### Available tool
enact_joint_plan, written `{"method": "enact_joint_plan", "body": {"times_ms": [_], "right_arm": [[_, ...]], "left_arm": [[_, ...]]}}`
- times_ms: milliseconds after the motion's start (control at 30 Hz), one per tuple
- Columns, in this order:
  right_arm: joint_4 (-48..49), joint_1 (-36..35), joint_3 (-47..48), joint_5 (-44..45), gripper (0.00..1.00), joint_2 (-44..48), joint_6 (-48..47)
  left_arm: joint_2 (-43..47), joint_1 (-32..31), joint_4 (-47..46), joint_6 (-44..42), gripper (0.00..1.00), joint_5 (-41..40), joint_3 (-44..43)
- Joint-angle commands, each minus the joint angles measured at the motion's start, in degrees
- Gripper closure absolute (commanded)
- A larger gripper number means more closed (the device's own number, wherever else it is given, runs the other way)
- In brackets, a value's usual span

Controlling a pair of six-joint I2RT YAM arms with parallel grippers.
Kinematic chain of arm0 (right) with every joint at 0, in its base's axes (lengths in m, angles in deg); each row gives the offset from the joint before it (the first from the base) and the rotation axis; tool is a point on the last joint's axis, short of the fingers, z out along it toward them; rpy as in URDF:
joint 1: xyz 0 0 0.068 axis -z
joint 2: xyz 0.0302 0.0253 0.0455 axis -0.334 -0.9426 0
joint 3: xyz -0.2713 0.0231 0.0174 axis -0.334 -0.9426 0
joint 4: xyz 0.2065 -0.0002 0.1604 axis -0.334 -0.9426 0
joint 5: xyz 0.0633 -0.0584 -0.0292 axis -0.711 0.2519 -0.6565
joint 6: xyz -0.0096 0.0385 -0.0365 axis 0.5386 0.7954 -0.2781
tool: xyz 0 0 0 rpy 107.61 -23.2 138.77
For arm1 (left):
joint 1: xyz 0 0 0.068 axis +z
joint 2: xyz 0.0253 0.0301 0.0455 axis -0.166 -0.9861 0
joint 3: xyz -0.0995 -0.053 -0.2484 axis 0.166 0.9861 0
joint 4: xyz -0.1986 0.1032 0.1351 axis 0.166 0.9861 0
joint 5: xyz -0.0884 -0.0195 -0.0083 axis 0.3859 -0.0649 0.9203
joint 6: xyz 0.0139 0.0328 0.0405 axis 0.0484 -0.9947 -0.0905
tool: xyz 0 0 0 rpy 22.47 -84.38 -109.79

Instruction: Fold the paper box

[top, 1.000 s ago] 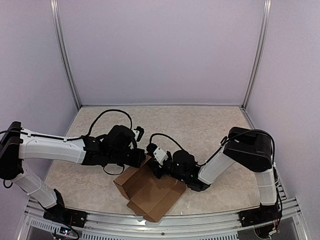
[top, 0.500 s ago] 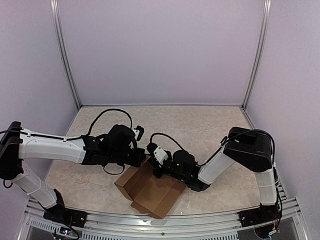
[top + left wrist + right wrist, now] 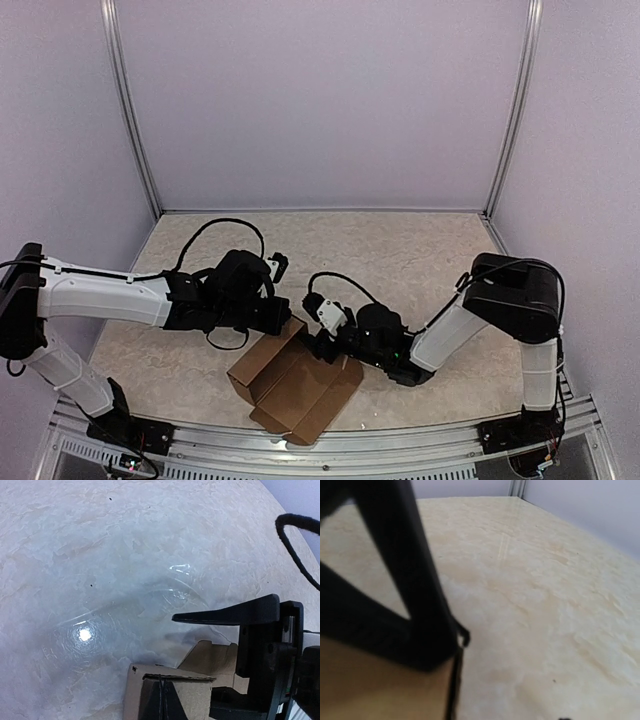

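Note:
The brown paper box (image 3: 297,385) lies half-formed near the table's front edge, its walls partly raised. My left gripper (image 3: 289,322) is at the box's far corner. In the left wrist view its fingers (image 3: 161,700) are pressed together on a raised cardboard wall (image 3: 200,692). My right gripper (image 3: 319,338) sits at the box's far right edge, open. The left wrist view shows the right gripper (image 3: 200,662) with its jaws wide apart around a cardboard flap. In the right wrist view one black finger (image 3: 415,580) stands over the cardboard (image 3: 380,690).
The marbled tabletop (image 3: 400,250) stretches behind the box. An aluminium rail (image 3: 400,450) runs along the near edge, close to the box. White walls and two metal posts (image 3: 130,110) enclose the table. A black cable (image 3: 295,540) loops near the right gripper.
My right gripper shut, then opened and drew back slightly to the right. The box settled a little lower and leftward. The left arm has not moved.

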Motion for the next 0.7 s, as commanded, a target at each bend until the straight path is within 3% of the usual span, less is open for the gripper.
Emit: {"method": "enact_joint_plan", "body": {"times_ms": [0, 300, 500, 667], "right_arm": [[-4.46, -0.59, -3.28, -1.22, 0.34, 7.02, -1.16], [-19.61, -0.58, -7.45, -2.93, 0.32, 19.17, -0.93], [-31.86, -0.39, -8.51, 0.04, 0.33, 28.21, 6.44], [-48.32, -0.08, -6.55, 1.12, 0.33, 35.36, 13.41]], "left_arm": [[-0.63, -0.25, 1.00, -0.71, 1.00, -0.36, -0.60], [-0.71, -0.28, 2.03, -1.35, 1.00, -0.96, -1.31], [1.44, -0.28, 4.05, -1.81, 1.00, -1.98, -1.37], [3.65, -0.28, 5.33, -2.10, 0.99, -2.44, -0.99]]}}
